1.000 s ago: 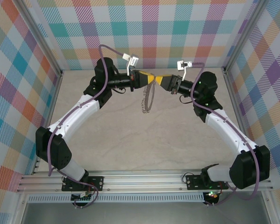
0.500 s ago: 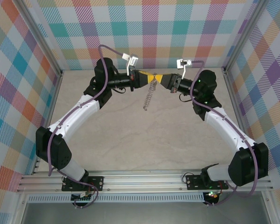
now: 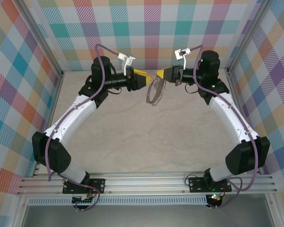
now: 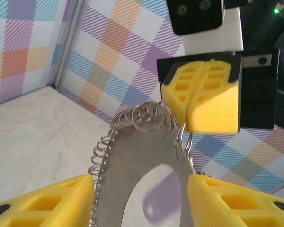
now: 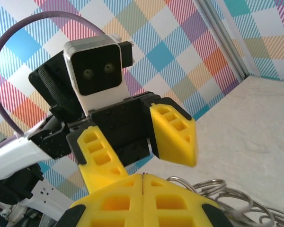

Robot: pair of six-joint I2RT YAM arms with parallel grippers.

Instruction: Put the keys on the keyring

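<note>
The keyring (image 3: pixel 154 93), a thin silver hoop fringed with small wire rings, hangs in the air at the back of the table. My right gripper (image 3: pixel 159 75) is shut on its upper rim, and in the left wrist view those closed yellow fingers (image 4: pixel 201 99) pinch the rim of the keyring (image 4: pixel 132 156). My left gripper (image 3: pixel 143 79) is open just left of the hoop, its jaws standing either side of it (image 4: pixel 141 185) without touching. A blurred lilac key head (image 4: pixel 163 203) shows through the hoop's opening; I cannot tell whether it hangs on the ring.
Both arms reach up toward the checkered back wall (image 3: pixel 151 33), wrists facing each other. The beige tabletop (image 3: pixel 146 137) lies well below the hoop. From the right wrist I see the left gripper (image 5: pixel 142 161) open just beyond my shut fingertips (image 5: pixel 143 182), loose rings (image 5: pixel 217 194) beside them.
The left gripper has opened, let go of the hoop and drawn back to the left. The right gripper closed on the rim and moved back with the ring.
</note>
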